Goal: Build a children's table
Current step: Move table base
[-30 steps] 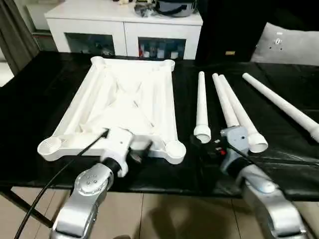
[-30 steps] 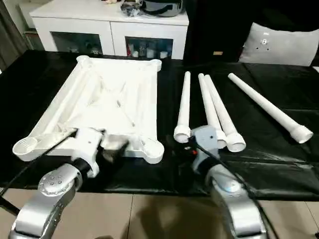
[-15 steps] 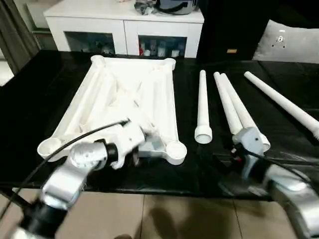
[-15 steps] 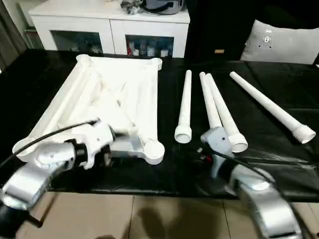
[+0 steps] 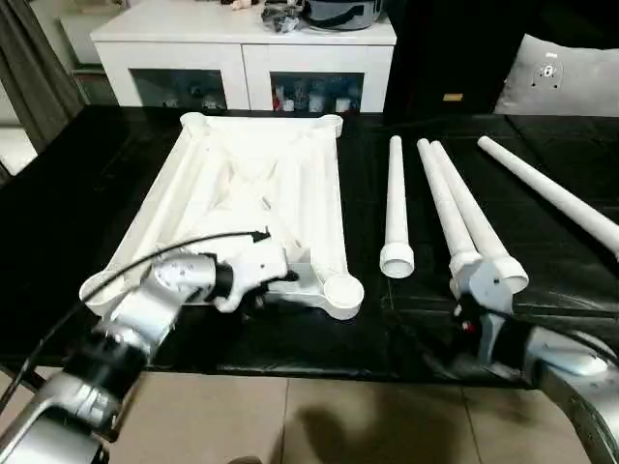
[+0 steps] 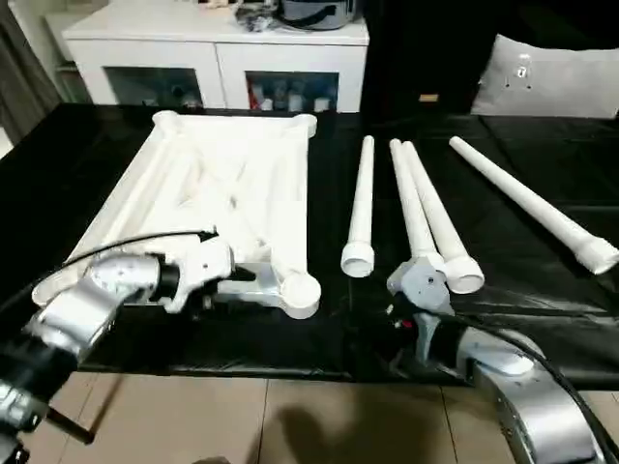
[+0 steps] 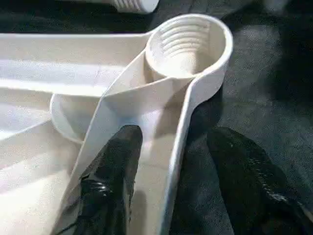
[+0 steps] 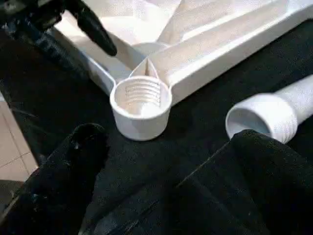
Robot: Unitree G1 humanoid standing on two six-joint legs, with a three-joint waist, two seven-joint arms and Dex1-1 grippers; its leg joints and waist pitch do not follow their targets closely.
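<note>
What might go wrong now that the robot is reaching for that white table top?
The left gripper straddles just the thin near rim of the table top, beside a corner socket, so the top could slip or tilt if lifted. The right gripper hangs close to a loose leg and might nudge it, sending it rolling.

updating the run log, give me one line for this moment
left gripper: fingers astride table top near rim | right gripper: open, empty | corner socket: empty | legs: four, loose on table

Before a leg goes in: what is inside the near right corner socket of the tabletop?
The socket shows only white thread ridges around its wall and a bare white bottom; nothing sits in it. Its near inner wall is hidden by the rim.
</note>
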